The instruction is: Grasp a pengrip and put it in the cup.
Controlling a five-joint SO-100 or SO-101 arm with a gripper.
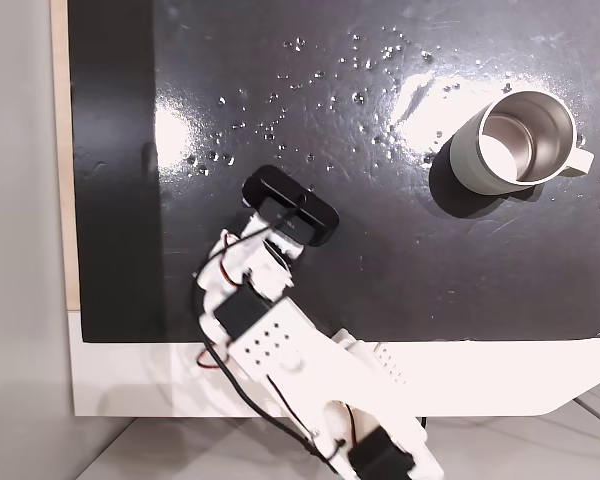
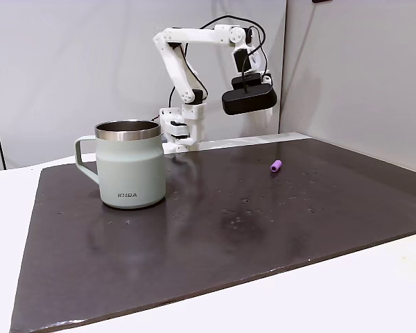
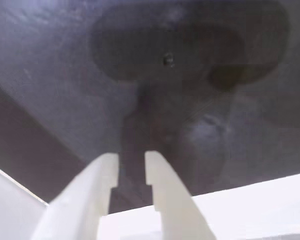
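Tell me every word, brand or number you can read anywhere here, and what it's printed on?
"KIIRA", or something close: small pale letters low on the side of the cup in a fixed view; they are too small to be sure of each letter.
No other text can be read: none shows on the arm, the gripper or the dark mat.

Glossy black mat (image 1: 380, 250) spread over a white table (image 1: 480, 375), scattered with small white specks (image 1: 360, 62) toward its far edge in a fixed view, plain grey wall (image 2: 69, 62) behind.
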